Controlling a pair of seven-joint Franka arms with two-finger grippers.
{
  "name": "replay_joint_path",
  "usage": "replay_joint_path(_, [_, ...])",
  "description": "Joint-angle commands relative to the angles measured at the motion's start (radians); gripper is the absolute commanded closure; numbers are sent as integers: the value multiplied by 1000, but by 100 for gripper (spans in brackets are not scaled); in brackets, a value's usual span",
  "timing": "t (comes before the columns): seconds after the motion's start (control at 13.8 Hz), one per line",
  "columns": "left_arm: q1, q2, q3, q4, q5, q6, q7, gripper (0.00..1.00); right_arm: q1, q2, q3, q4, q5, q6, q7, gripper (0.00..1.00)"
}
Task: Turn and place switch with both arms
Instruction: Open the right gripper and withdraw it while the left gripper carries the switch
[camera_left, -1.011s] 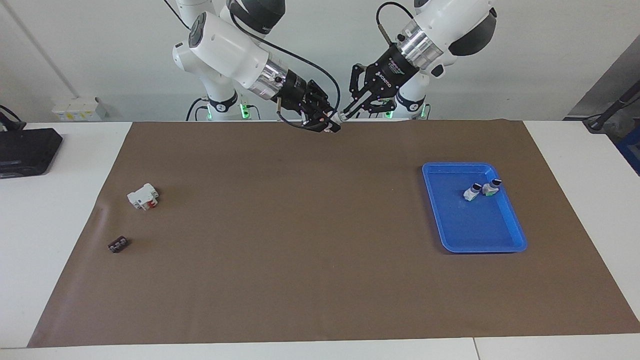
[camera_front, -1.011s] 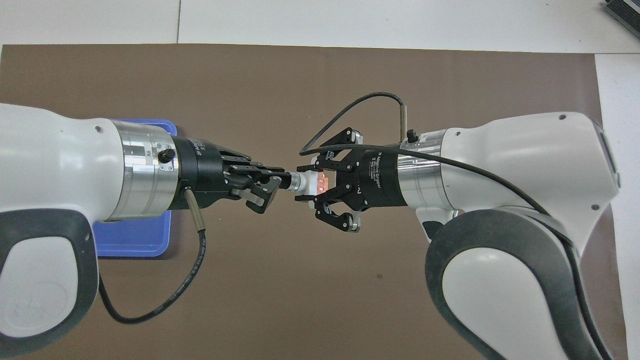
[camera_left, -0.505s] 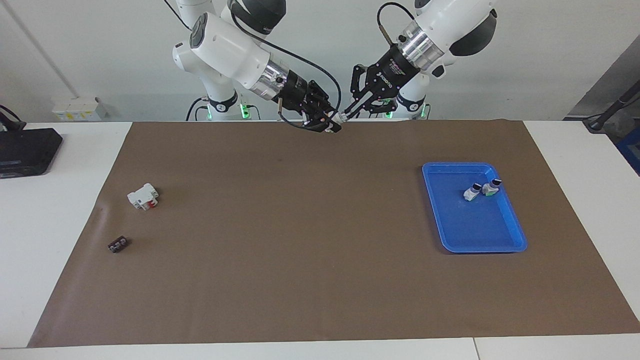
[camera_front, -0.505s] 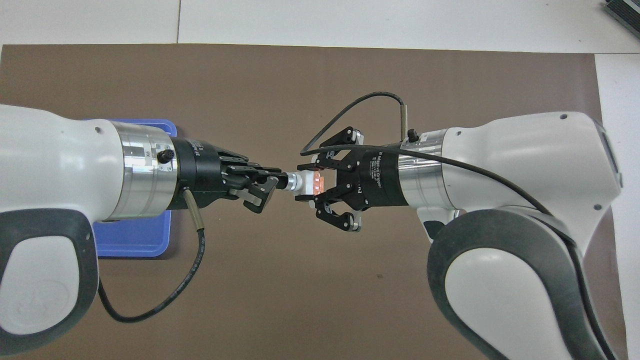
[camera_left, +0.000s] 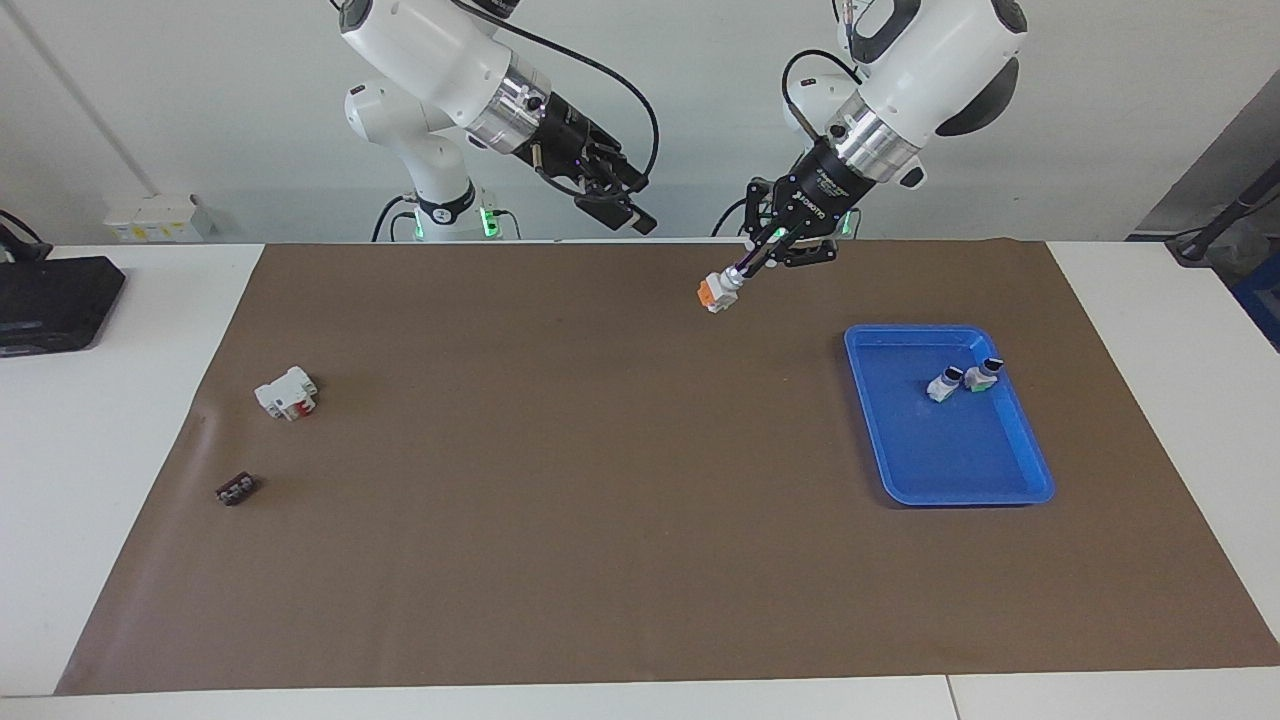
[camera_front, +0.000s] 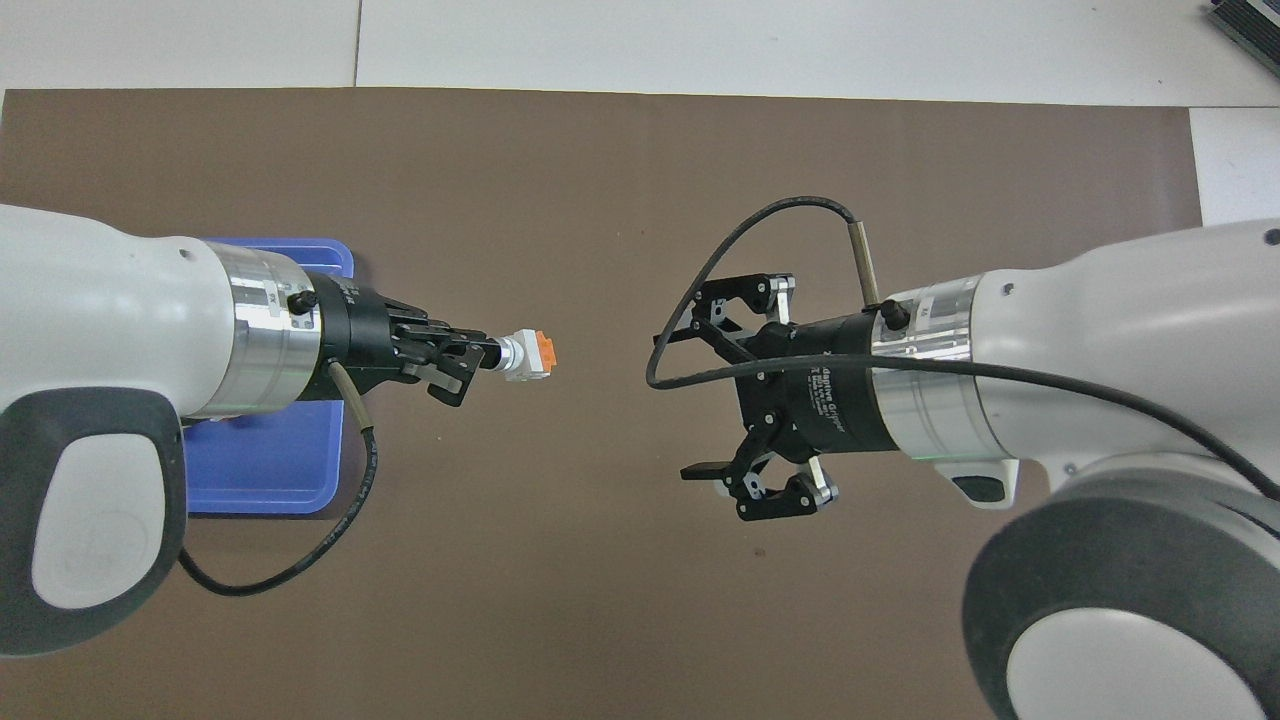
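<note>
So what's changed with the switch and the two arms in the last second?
The right end effector let go of the switch and pulled back, open. The left end effector keeps its grip and has carried it toward the blue tray. Everything on the table stayed put.

We see glossy white arm shells (camera_front: 90, 300), silver metal wrist rings (camera_front: 265, 340), a matt brown surface (camera_left: 560, 520), a shiny blue plastic tray (camera_left: 905, 470).

White lettering on the glossy black body of the right pincer (camera_front: 712, 392) reads roughly "Adaptive Gripper".
</note>
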Motion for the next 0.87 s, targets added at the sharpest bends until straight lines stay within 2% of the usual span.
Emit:
replay_joint_path(0.0, [-24,-77,-4,-105,154,35,-141,100,-35,-23,1,-7,-175,-53,-195,1])
replay_joint_path(0.22, [8,-135,0,-219,200,60,68,100,-89,-25,1,-15,-390,-61,-464,1])
replay_joint_path(0.51, [178,-178,-1,-317,232,109,505,100,-202,-23,1,-15,-512,-104,-897,1])
replay_joint_path(0.79, [289,-180,-1,-379,272,152,929,100,-314,-25,1,-13,-607,-199,-1167,1])
